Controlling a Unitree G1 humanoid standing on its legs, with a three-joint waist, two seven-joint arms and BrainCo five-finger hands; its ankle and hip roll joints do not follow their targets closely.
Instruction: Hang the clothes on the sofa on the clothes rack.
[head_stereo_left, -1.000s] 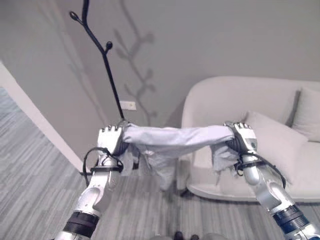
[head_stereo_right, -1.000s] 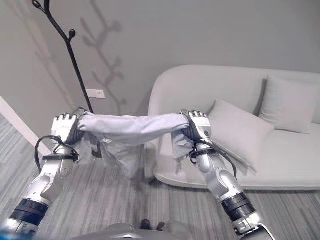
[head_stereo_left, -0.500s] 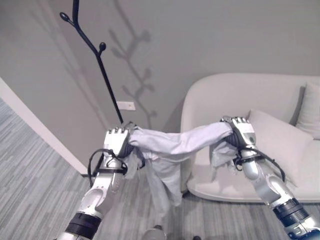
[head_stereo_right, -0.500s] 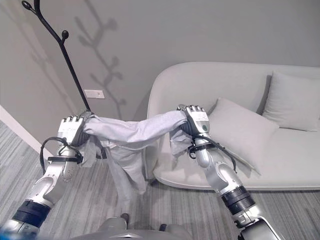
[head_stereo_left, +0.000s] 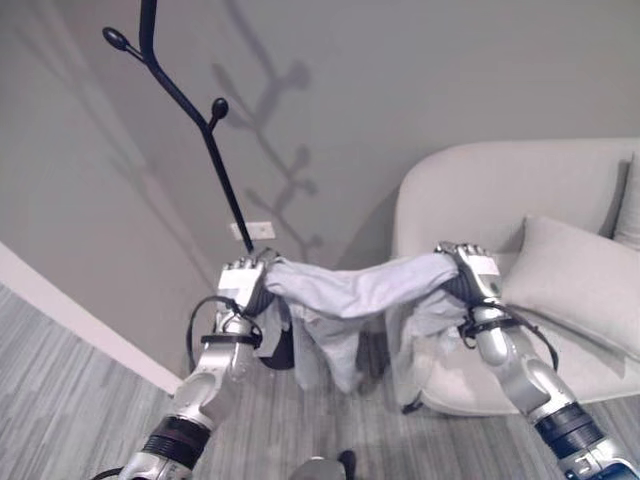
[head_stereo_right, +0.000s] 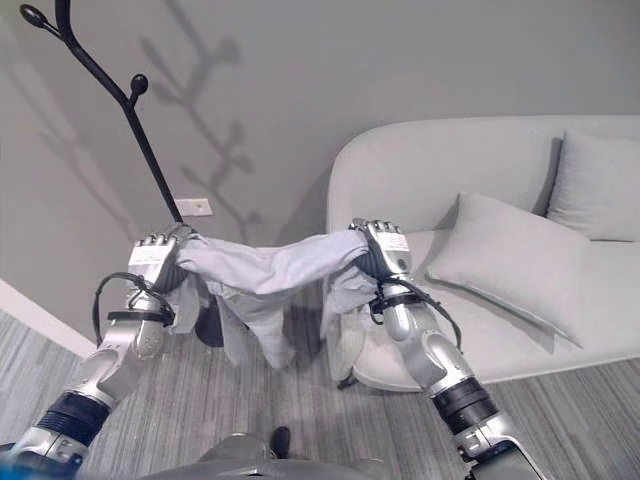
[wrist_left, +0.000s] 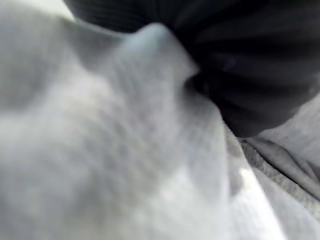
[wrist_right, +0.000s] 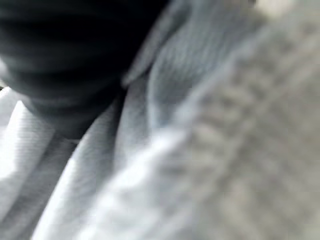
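Note:
A pale grey garment (head_stereo_left: 350, 288) hangs stretched in the air between my two hands, its loose part drooping below the middle. My left hand (head_stereo_left: 241, 284) is shut on its left end, close in front of the black clothes rack pole (head_stereo_left: 220, 185). My right hand (head_stereo_left: 468, 275) is shut on the right end, in front of the sofa's arm. The rack's knobbed branches (head_stereo_right: 138, 84) rise above and to the left of my left hand. The grey cloth (wrist_left: 125, 165) lies pressed against the dark cover in the left wrist view, and cloth (wrist_right: 210, 150) also crowds the right wrist view.
A white curved sofa (head_stereo_right: 470, 190) with a light cushion (head_stereo_right: 510, 265) stands to the right. The grey wall behind carries a socket plate (head_stereo_right: 194, 207). The rack's dark base (head_stereo_right: 210, 325) rests on the grey striped floor (head_stereo_left: 70, 410) by a white skirting.
The whole picture has shifted, so the camera has moved; the rack now stands closer to my left hand. The garment stays stretched between both hands, its hanging part swinging a little.

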